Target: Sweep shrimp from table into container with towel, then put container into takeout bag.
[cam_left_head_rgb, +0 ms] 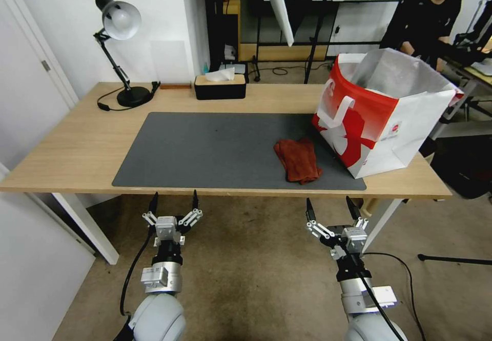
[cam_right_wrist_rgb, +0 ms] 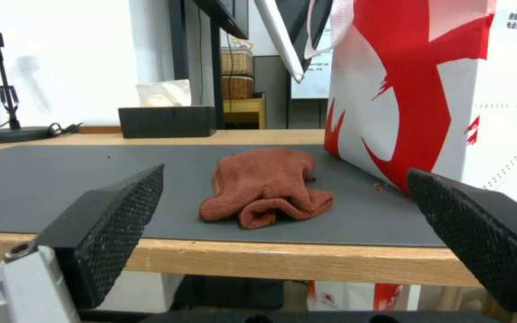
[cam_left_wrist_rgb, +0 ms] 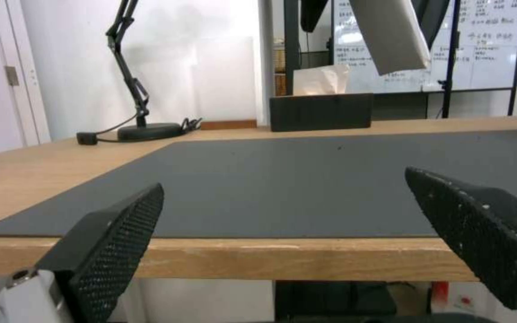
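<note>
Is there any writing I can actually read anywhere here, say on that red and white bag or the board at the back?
Nothing can be quoted with confidence.
takeout bag: small round logo with fine print beside it, too small to read.
takeout bag side, right wrist view: small lines of print with digits, too blurred.
whiteboard: handwritten lines, too blurred.

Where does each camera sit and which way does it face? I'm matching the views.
Head: high, looking down over the table; left gripper and right gripper hang open before its near edge.
Left wrist: edge height, facing across the mat; own fingertips.
Right wrist: same height, facing the towel and takeout bag.
Shared: tissue box.
</note>
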Tool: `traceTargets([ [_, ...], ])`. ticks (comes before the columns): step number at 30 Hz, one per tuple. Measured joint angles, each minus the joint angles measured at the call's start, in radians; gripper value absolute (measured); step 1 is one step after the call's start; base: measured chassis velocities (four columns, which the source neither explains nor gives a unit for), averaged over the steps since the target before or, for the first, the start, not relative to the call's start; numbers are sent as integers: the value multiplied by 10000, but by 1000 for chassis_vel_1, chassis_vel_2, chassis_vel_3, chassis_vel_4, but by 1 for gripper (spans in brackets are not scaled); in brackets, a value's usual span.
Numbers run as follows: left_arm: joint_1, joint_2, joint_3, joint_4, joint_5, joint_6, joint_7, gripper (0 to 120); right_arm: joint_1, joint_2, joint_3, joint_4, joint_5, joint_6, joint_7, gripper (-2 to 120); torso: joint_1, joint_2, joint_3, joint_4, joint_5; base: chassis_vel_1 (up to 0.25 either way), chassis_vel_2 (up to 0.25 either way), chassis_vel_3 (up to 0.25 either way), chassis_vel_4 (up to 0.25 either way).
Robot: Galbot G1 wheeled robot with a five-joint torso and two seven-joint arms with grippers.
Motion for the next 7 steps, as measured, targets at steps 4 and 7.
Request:
traceTargets([
  [4, -2, 3, 1, -1, -3, 4, 1, 100, -1, 1, 1, 0, -1, 1, -2, 100, 0, 0, 0, 0, 0, 0, 0, 0, 0],
  [7, -4, 5, 4, -1, -5, 6, 2, 100, -2, 1, 1, 0, -3, 2, -4, 100, 0, 0, 0, 0, 0, 0, 0, 0, 0],
])
